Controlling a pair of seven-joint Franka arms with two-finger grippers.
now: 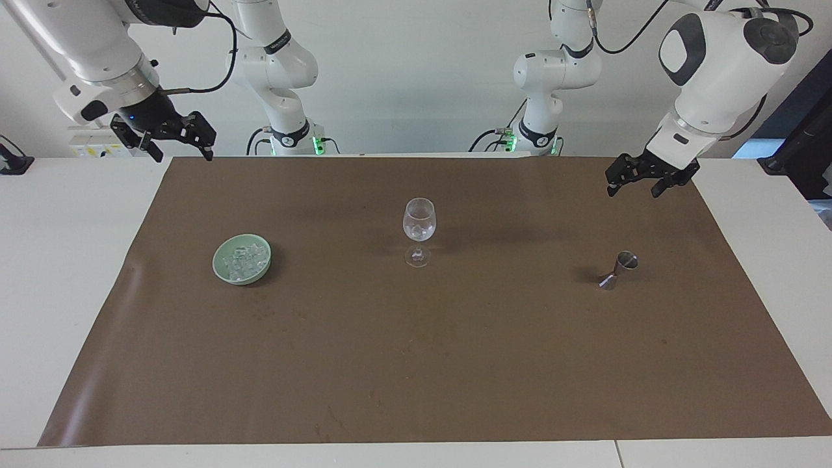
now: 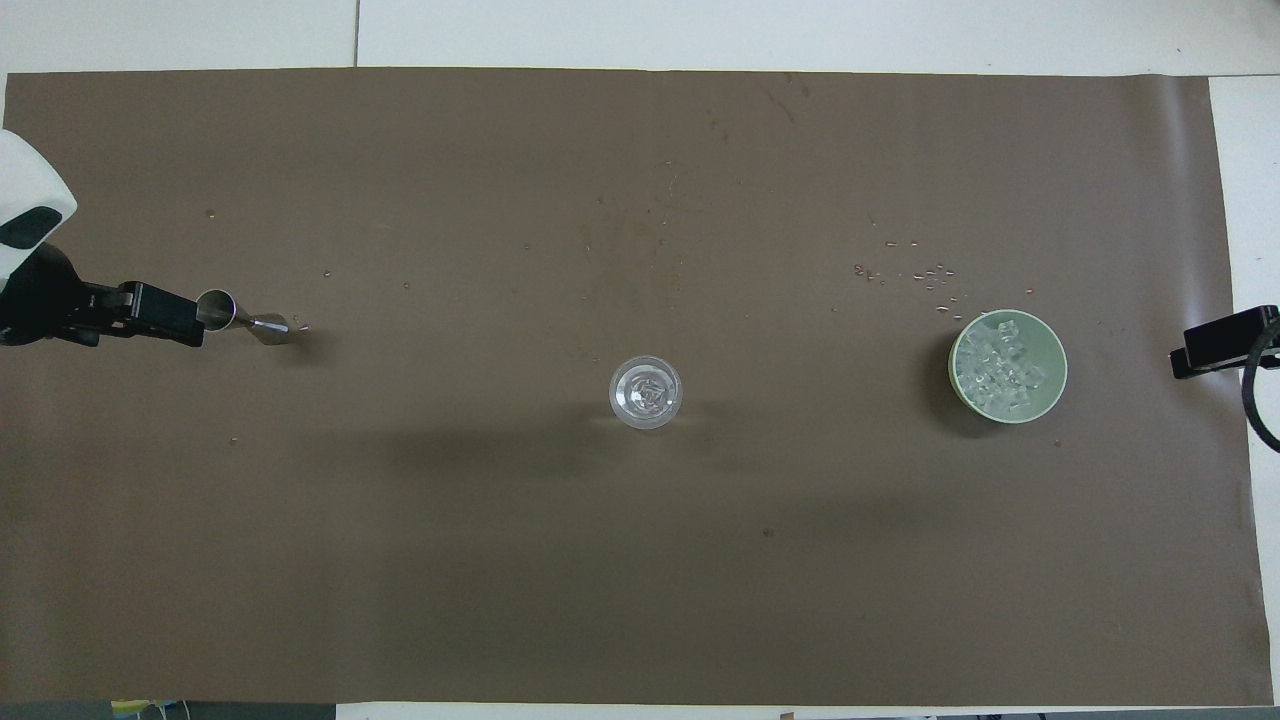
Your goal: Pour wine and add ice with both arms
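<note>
Mostly risk sits with the ice (image 1: 242, 261): a loose heap of small clear cubes in the pale green bowl (image 1: 221, 272), on the brown mat (image 1: 416, 364) toward the right arm's end of the counter (image 1: 58, 273). The heap has no long axis and points nowhere. Cubes look slick; a pinch could squirt one out or nudge the bowl.

Wine glass (image 1: 419, 231) stands upright mid-mat, stem vertical, mouth up, something clear already inside; top-heavy, a side bump tips it.

Jigger (image 1: 619, 270) stands upright, cup end up, beside the left arm's end.

Right hand (image 1: 174, 140) hangs wide, empty, by the mat's short edge. Left hand (image 1: 642, 181) wide, empty, above the mat near the jigger.
</note>
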